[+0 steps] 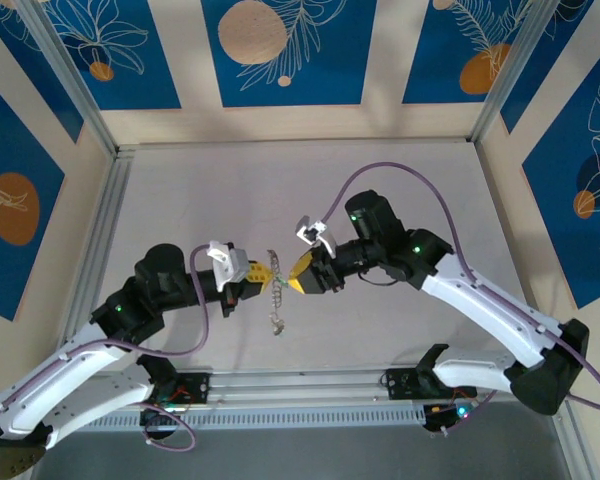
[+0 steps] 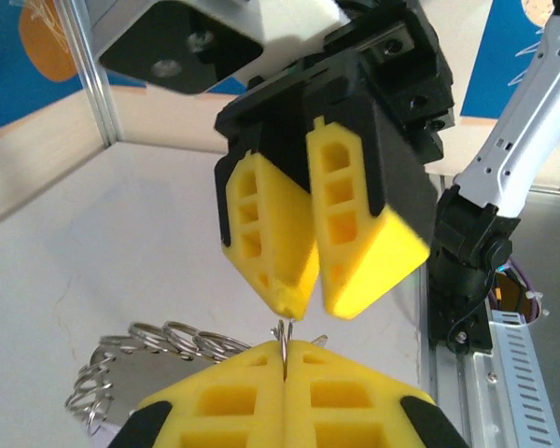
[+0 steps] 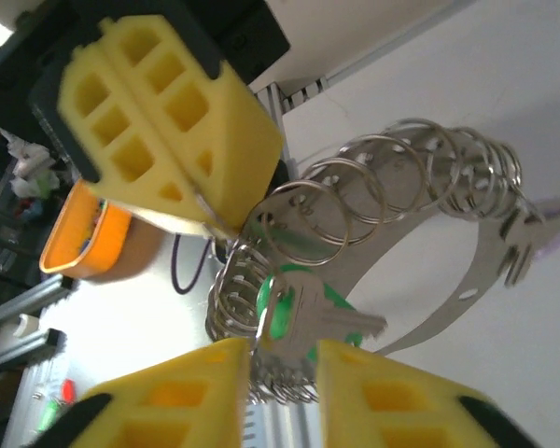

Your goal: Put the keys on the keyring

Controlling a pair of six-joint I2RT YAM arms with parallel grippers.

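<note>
**Left gripper** (image 2: 285, 353): its yellow fingers are pressing together, pinching the thin wire of the keyring (image 2: 285, 334) edge-on at the fingertips. A chain of small linked metal rings (image 3: 476, 177) is running off from the pinched ring, away to one side of the fingertips.

**Right gripper** (image 3: 282, 353): it is facing the left gripper tip to tip, the two sets of fingertips lying just apart. Its fingers are standing slightly spread, with a clear gap between them. The key (image 3: 303, 315), green-headed with a short silvery blade, is lying just beyond that gap among the crowded rings, its blade pointing sideways; whether it is threaded onto the ring cannot be told. A flat perforated metal strip (image 3: 467, 289) is curving behind the chain.

In the overhead view the chain is hanging between both grippers, above the pale table (image 1: 280, 180).
</note>
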